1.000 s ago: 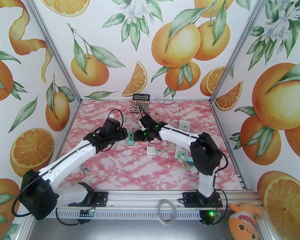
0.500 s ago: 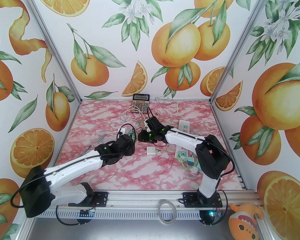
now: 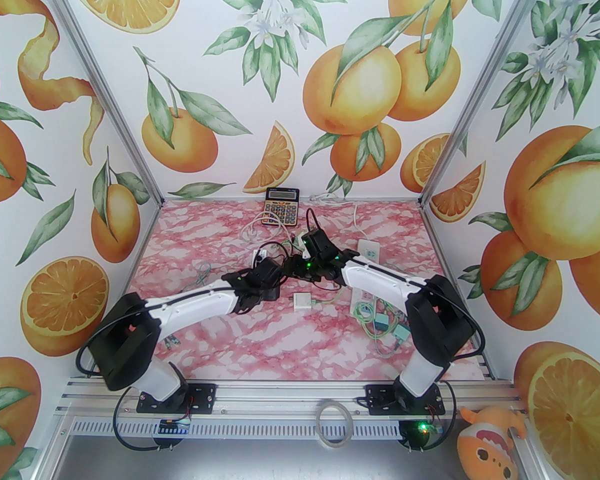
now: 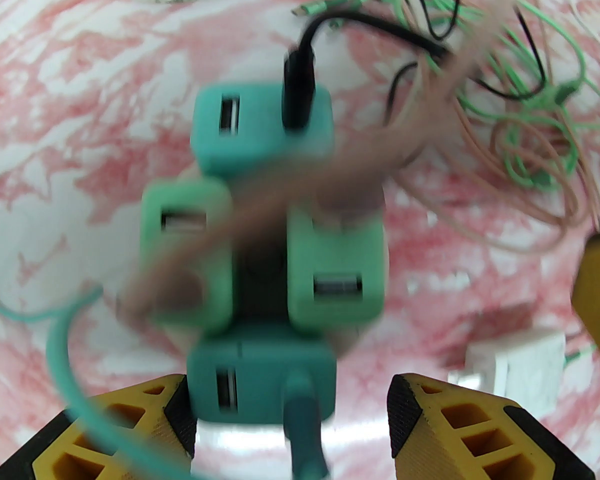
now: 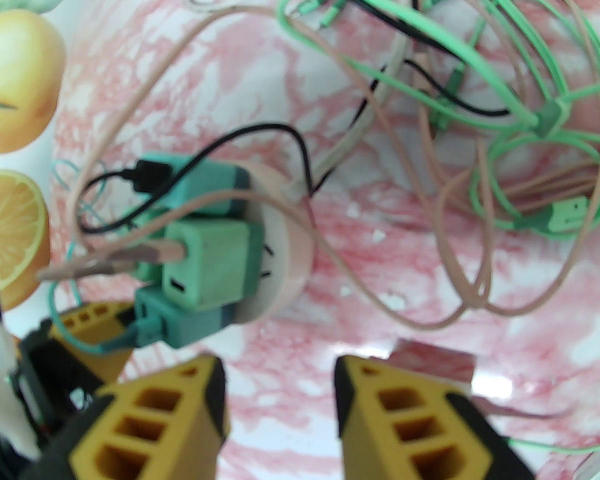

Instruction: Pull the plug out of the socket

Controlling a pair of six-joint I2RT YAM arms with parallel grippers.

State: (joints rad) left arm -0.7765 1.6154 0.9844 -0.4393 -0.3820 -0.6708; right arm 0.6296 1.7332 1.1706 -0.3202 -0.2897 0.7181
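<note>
Left wrist view: approach step. My left gripper, jaws wide, straddles the near teal plug on the round socket; my right gripper gapes empty. Next, I judge: clamp, pull.

**A:** where's each cam pointing?

**B:** top one sits high behind the arm bases, angled down across the whole table. Both wrist cams hang really close to the same green plug cluster. Left sees it head-on, right side-on.

Bright, even light — blurred, fisheye-warped wrist views
</note>
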